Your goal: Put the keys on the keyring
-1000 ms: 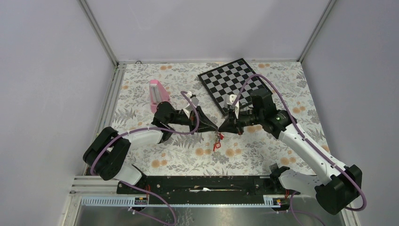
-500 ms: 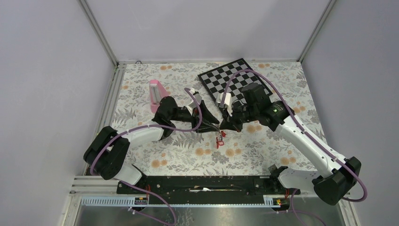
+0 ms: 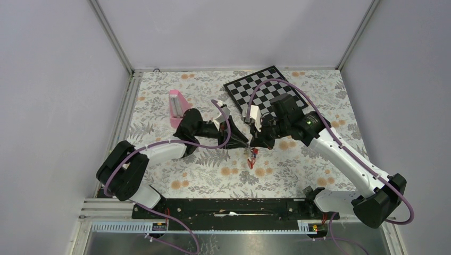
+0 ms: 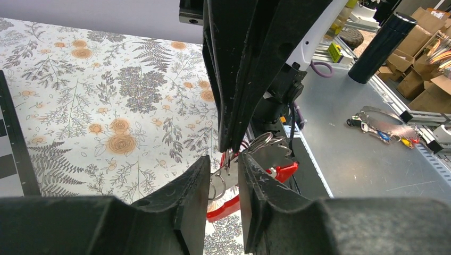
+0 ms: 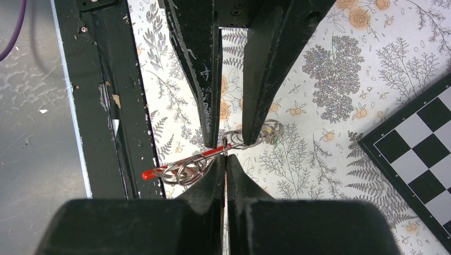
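My right gripper (image 5: 226,158) is shut on the keyring (image 5: 175,166), a red loop carrying steel split rings, and holds it well above the floral table. In the top view the keyring (image 3: 251,159) hangs below the two gripper tips, which meet at the table's middle. My left gripper (image 4: 223,162) faces the right one tip to tip, its jaws apart. A small split ring and a metal key blade (image 4: 268,154) sit in and just past the gap. From the right wrist, the left gripper's fingers (image 5: 207,79) straddle a cluster of rings (image 5: 250,138) with a bit of green beside them.
A pink block (image 3: 176,106) lies behind the left arm. A checkerboard (image 3: 266,93) lies at the back right of the table. The black base rail (image 5: 106,106) runs along the near edge. More keys with coloured tags (image 4: 383,133) lie on the grey metal shelf beyond it.
My left gripper was shut a second ago and its jaws now stand apart. The right wrist has swung left and back, and the hanging keyring has shifted slightly right.
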Robot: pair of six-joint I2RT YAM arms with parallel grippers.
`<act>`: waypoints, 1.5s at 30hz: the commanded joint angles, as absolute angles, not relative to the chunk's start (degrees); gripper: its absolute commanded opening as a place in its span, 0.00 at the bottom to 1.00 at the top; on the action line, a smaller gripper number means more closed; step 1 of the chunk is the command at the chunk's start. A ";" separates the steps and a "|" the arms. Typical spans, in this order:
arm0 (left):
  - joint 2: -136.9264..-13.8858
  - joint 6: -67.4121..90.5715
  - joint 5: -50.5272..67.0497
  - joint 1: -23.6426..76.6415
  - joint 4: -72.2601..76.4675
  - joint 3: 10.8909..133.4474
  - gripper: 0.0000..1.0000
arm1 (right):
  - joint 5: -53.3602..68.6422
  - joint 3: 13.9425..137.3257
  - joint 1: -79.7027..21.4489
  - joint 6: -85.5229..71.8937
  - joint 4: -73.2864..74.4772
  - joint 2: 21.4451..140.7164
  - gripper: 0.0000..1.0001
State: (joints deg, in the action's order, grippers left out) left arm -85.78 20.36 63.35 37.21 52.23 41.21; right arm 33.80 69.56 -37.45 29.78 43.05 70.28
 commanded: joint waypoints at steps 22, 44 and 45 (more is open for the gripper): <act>-86.75 19.85 63.38 38.45 52.92 44.56 0.19 | 34.19 69.97 -38.13 29.58 40.85 70.20 0.00; -84.94 27.86 68.05 38.23 69.00 40.63 0.00 | 35.71 66.03 -35.52 26.65 35.95 64.94 0.27; -85.07 29.00 67.96 38.23 70.41 40.49 0.00 | 36.84 65.68 -35.05 26.36 35.49 64.55 0.29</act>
